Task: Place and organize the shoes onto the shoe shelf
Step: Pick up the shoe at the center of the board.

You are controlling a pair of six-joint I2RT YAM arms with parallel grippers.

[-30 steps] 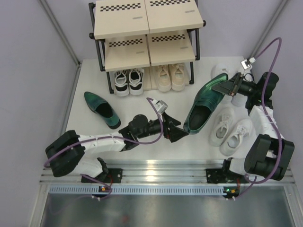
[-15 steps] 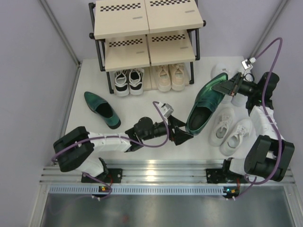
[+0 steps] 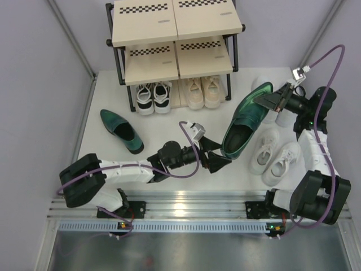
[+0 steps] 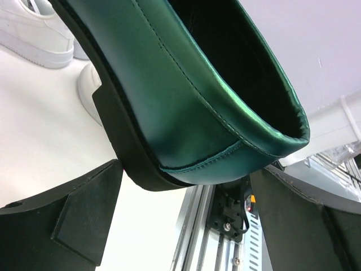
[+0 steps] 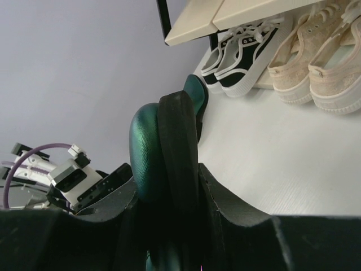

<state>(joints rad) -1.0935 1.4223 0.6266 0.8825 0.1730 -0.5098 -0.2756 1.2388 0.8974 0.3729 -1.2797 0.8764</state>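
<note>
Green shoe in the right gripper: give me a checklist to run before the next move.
1. Right gripper shut on green shoe at its toe: ok.
2. Left gripper open, straddling the heel: ok.
3. Left fingers touching the heel: cannot tell.
4. White sneakers clear of the shoe: cannot tell.
5. Shelf middle board free where visible: ok.
</note>
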